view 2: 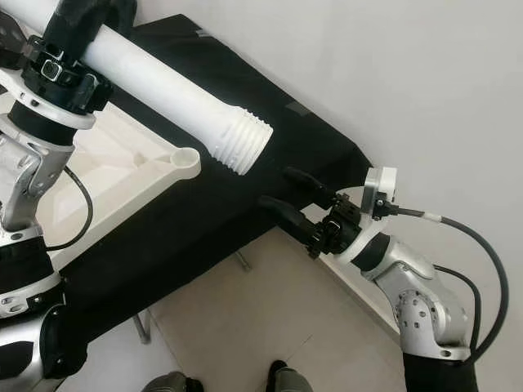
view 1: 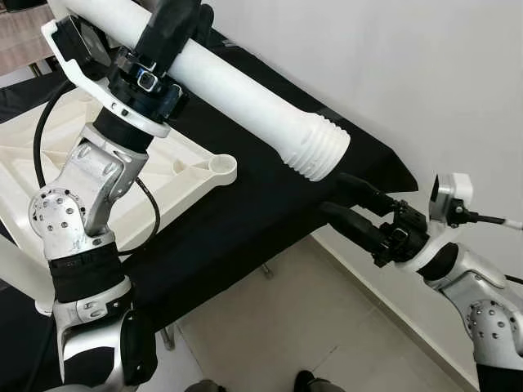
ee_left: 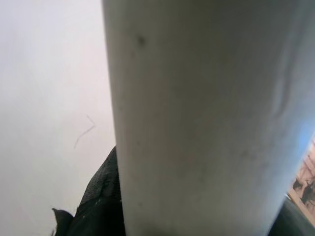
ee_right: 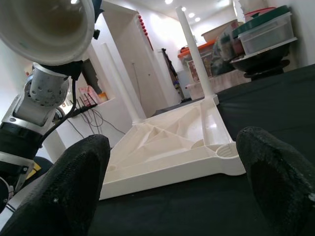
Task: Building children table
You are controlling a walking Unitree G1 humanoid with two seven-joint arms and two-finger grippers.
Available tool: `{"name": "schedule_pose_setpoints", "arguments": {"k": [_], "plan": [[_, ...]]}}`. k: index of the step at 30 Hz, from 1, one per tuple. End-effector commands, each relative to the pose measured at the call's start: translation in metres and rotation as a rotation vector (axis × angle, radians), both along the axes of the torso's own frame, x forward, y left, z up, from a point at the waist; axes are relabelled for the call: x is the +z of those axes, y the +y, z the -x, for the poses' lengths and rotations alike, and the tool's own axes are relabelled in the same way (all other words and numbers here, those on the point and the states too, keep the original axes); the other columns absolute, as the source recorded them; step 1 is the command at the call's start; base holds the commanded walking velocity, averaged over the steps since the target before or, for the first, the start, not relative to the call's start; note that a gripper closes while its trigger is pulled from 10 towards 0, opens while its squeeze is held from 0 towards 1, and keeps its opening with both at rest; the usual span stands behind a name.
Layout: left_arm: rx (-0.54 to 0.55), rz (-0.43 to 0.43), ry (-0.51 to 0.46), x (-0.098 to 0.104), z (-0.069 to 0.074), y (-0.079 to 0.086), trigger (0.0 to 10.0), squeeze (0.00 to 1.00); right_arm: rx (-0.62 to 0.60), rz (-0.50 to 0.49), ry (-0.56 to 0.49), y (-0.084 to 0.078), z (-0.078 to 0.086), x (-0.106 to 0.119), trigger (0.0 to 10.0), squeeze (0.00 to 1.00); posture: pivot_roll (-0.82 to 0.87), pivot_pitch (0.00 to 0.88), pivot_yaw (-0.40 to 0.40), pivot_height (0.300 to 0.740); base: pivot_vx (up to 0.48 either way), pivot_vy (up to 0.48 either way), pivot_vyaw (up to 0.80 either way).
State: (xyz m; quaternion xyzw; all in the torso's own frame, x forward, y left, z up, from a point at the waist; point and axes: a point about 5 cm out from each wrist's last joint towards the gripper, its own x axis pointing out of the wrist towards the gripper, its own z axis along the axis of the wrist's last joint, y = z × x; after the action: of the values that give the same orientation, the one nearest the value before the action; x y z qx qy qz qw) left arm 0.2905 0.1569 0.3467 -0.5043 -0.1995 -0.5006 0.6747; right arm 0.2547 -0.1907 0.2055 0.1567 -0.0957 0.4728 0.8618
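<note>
My left gripper [view 1: 175, 28] is shut on a long white table leg [view 1: 261, 106] and holds it slanted above the table, its threaded end [view 1: 319, 149] pointing down and right. The leg [ee_left: 197, 123] looms close in the left wrist view. The white tabletop [view 1: 167, 159] lies upside down on the black cloth, its corner socket [view 1: 221, 166] below the leg. Three other legs [ee_right: 194, 54] stand upright on the tabletop [ee_right: 172, 142]. My right gripper [view 1: 333, 193] hangs open beside the table's corner, below the threaded end, with nothing between its fingers [ee_right: 64, 191].
A black-clothed table [view 1: 245, 229] carries the tabletop, its edge running diagonally. A white wall [view 1: 409, 65] stands close on the right. Beige tiled floor [view 1: 310, 327] lies below. Storage containers [ee_right: 266, 34] sit at the table's far side.
</note>
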Motion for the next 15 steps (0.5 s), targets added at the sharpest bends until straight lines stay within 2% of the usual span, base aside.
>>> {"name": "schedule_pose_setpoints", "arguments": {"k": [1, 6, 7, 9, 10, 11, 12, 15], "plan": [[0.012, 0.01, -0.035, 0.006, 0.002, 0.005, 0.0, 0.0, -0.019, 0.016, -0.017, -0.003, 0.002, 0.002, 10.0, 1.0, 0.01, 0.153, -0.016, 0.74, 0.0, 0.0, 0.0], [0.042, -0.001, -0.038, 0.007, 0.0, 0.014, 0.0, 0.0, -0.034, 0.074, -0.034, -0.01, 0.005, 0.004, 10.0, 1.0, 0.02, 0.156, -0.016, 0.74, 0.0, 0.0, 0.0], [0.048, -0.006, -0.041, 0.008, -0.001, 0.016, 0.0, 0.0, -0.037, 0.094, -0.033, -0.011, 0.005, 0.003, 10.0, 0.58, 0.02, 0.155, -0.017, 0.74, 0.0, 0.0, 0.0], [0.052, -0.009, -0.044, 0.008, -0.001, 0.017, 0.0, 0.0, -0.039, 0.106, -0.032, -0.012, 0.006, 0.003, 10.0, 0.58, 0.01, 0.155, -0.018, 0.74, 0.0, 0.0, 0.0], [0.053, -0.012, -0.049, 0.009, -0.001, 0.017, 0.0, 0.0, -0.04, 0.119, -0.031, -0.012, 0.006, 0.002, 10.0, 0.21, 0.01, 0.155, -0.019, 0.74, 0.0, 0.0, 0.0], [0.053, -0.012, -0.049, 0.009, -0.001, 0.017, 0.0, 0.0, -0.04, 0.119, -0.031, -0.012, 0.006, 0.002, 10.0, 0.21, 0.01, 0.155, -0.019, 0.74, 0.0, 0.0, 0.0], [0.055, -0.015, -0.052, 0.01, -0.002, 0.018, 0.0, 0.0, -0.041, 0.123, -0.03, -0.013, 0.006, 0.002, 10.0, 0.0, 0.01, 0.154, -0.019, 0.74, 0.0, 0.0, 0.0], [0.062, -0.032, -0.054, 0.011, -0.003, 0.018, 0.0, 0.0, -0.045, 0.147, -0.034, -0.014, 0.006, 0.002, 10.0, 0.0, 0.01, 0.152, -0.022, 0.74, 0.0, 0.0, 0.0]]}}
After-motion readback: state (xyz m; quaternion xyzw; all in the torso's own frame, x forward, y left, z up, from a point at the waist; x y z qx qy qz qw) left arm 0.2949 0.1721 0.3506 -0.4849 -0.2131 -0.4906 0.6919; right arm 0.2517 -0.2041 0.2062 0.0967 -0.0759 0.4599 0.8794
